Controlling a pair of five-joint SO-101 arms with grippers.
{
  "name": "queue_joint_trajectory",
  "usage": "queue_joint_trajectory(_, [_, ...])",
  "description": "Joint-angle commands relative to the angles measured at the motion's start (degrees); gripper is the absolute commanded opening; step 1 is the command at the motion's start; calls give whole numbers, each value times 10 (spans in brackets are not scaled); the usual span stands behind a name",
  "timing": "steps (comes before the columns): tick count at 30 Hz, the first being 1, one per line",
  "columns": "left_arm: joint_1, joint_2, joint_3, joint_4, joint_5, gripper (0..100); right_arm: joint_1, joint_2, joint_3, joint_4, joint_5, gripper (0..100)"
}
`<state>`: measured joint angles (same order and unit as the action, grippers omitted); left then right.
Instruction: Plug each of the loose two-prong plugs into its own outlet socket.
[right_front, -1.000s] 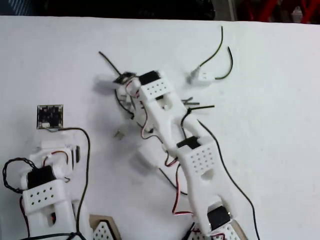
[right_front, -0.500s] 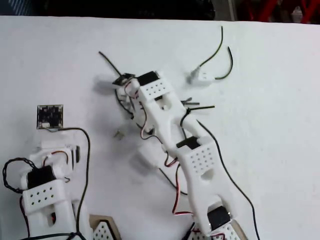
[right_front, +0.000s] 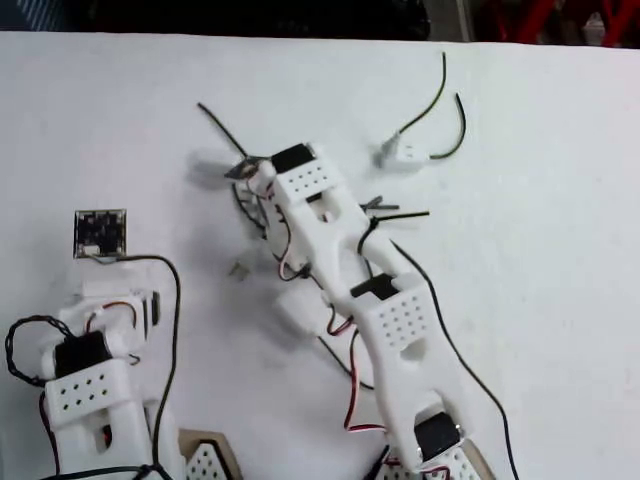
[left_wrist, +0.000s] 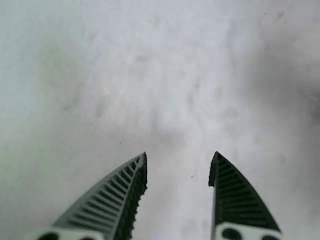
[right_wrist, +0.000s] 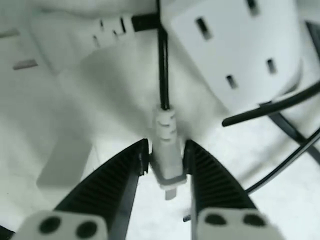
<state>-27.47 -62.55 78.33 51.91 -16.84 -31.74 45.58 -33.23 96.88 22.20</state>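
Right jaws: were clamped on a white plug (right_wrist: 166, 135), near an outlet socket (right_wrist: 240, 50).
Left jaws: stood apart above the worktop (left_wrist: 150, 75).

A count of what sits on one worktop (right_front: 550, 300).
High view: two arms, one arm (right_front: 90, 385) at lower left and one arm (right_front: 350, 270) in the centre; one white plug (right_front: 398, 153) with two dark cords at upper right; one small pale piece (right_front: 238, 268) left of centre. Wrist views: two claws, the left claw (left_wrist: 180, 155) and the right claw (right_wrist: 167, 144); two corded plugs, one corded plug (right_wrist: 166, 127) between the right claw's jaws and one corded plug at upper left; one socket block (right_wrist: 240, 45) at upper right.
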Motion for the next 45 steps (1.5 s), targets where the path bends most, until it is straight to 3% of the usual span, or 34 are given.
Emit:
queue_joint_trajectory(1, [-3,-12,3,-13,1,211,-4,-24,-26,8,2,70])
queue_joint_trajectory(7, [-3,-12,15,-37,1,211,-7,-25,-26,7,2,64])
queue_joint_trajectory(10, [-3,-12,15,-37,1,211,-7,-25,-27,-8,2,12])
queue_joint_trajectory(16, [-2,-12,15,-37,1,211,-7,-25,-27,-6,-3,119])
queue_joint_trajectory(35, [-2,-12,16,-37,1,211,-1,27,-70,3,1,93])
queue_joint_trajectory(39, [-2,-12,16,-37,1,211,-1,27,-79,4,1,19])
queue_joint_trajectory(45, [-2,-12,16,-37,1,211,-1,12,-88,14,-1,32])
